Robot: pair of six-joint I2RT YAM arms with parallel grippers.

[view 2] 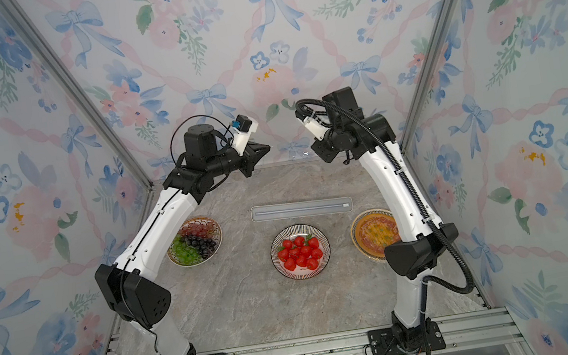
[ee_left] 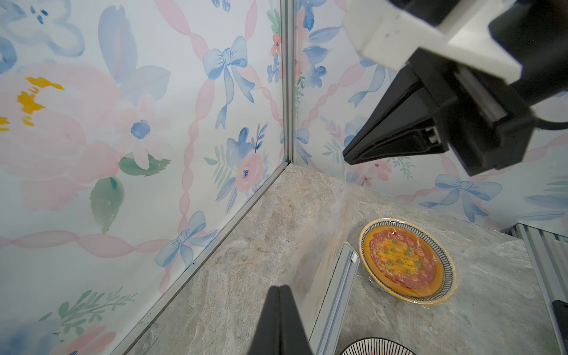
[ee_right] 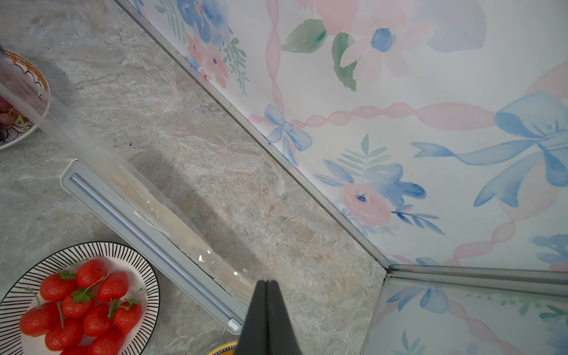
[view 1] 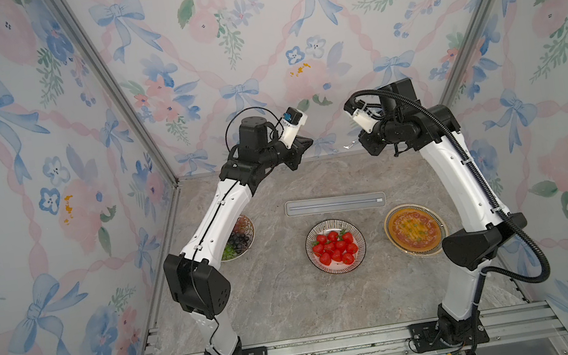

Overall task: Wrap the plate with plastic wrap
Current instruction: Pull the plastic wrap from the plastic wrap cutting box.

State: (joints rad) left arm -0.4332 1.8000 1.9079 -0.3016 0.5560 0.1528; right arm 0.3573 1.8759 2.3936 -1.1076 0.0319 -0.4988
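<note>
Top views, front to back: the plate of strawberries (view 1: 338, 270) sits uncovered on the surface (view 1: 274, 302). Just behind it lies the cream box (view 1: 335, 204), flat, with its long axis running side to side, parallel to the back wall. To the right, the pizza plate (ee_left: 447, 261) carries a glossy skin and is judged already wrapped.

From the box the plastic wrap (ee_right: 184, 227) rises as a clear sheet, slanting up and back. Its free edge spans the gap between the two arms, on the same axis as the box. The left end effector (ee_left: 279, 289) is pressed together, pinching one end of that edge. The right end effector (ee_right: 266, 282) is pressed together on the other end. Both hang high near the back wall.

Assessment: the film is weightless, limp, clingy and easily torn. Hold it at the outer corners and keep the tension even, or it will bunch.
</note>
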